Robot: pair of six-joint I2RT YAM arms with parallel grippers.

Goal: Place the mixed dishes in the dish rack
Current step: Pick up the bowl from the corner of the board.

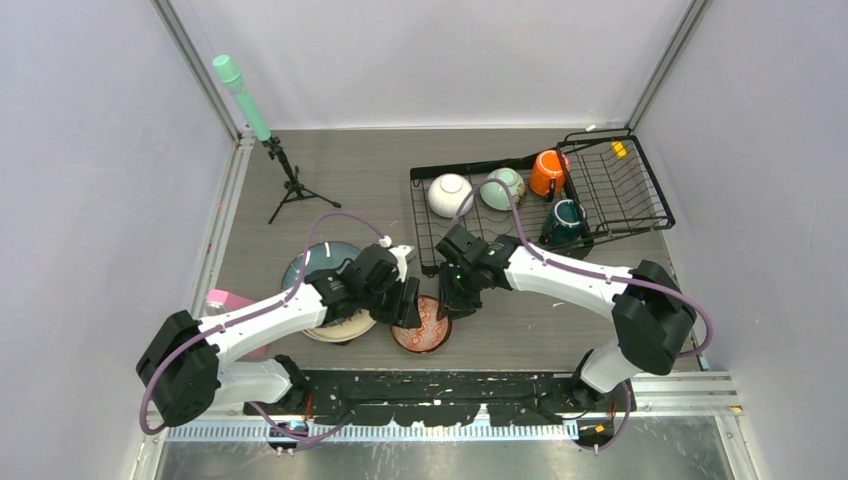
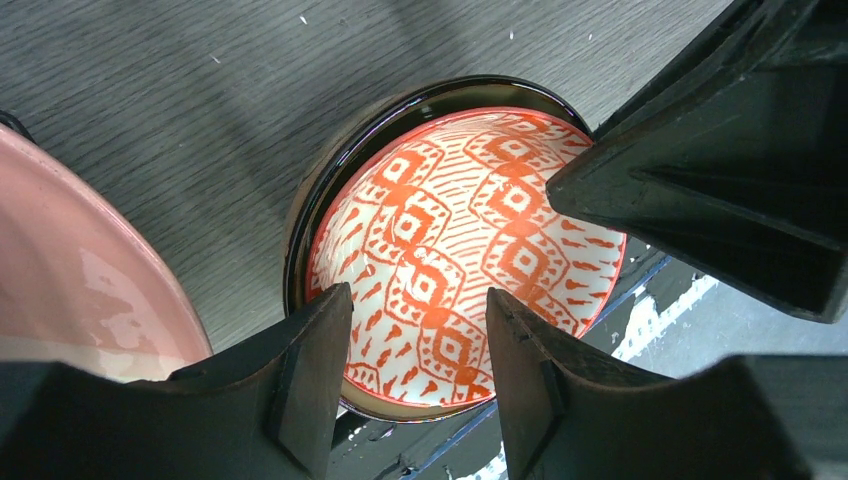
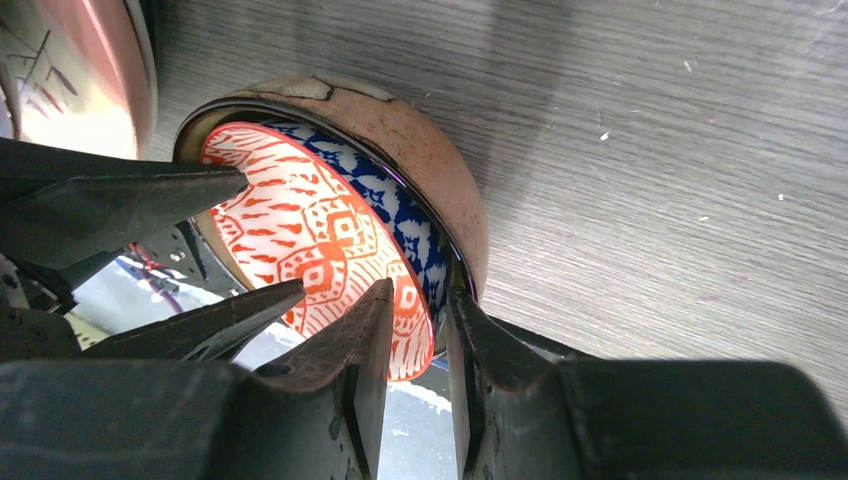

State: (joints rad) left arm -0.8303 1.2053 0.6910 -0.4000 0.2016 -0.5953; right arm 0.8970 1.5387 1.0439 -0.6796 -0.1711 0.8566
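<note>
The blue-patterned bowl (image 3: 310, 230), orange inside and blue outside, sits nested in the brown bowl (image 3: 420, 140) on the table (image 2: 150, 100), directly beneath both grippers. That nesting is probably why two arms crowd one spot. The right gripper (image 3: 420, 300) has one finger inside the patterned bowl and the other between the two bowls. Only the patterned bowl's wall lies in the narrow gap between its fingers, which look pinched tight on the rim nearest its wrist, I judge to steady or lift that bowl. The left gripper (image 2: 418, 300) reaches in from the opposite side with its fingers spread, holding nothing. One of its tips is at the patterned bowl's rim and the other hangs over the inside, which I read as lining up to take the inner bowl so the two can be parted. Just to the outer side of the left gripper lies the pink plate (image 2: 90, 290), with the large dark teal speckled plate (image 1: 315, 262) just past it; neither is loaded yet. Beyond the right gripper's fingertips, well apart, stands the dish rack (image 1: 640, 205). It holds the white bowl (image 1: 450, 195), the mint-green bowl (image 1: 505, 187), the orange mug (image 1: 548, 172) and the dark teal mug (image 1: 565, 222).
</note>
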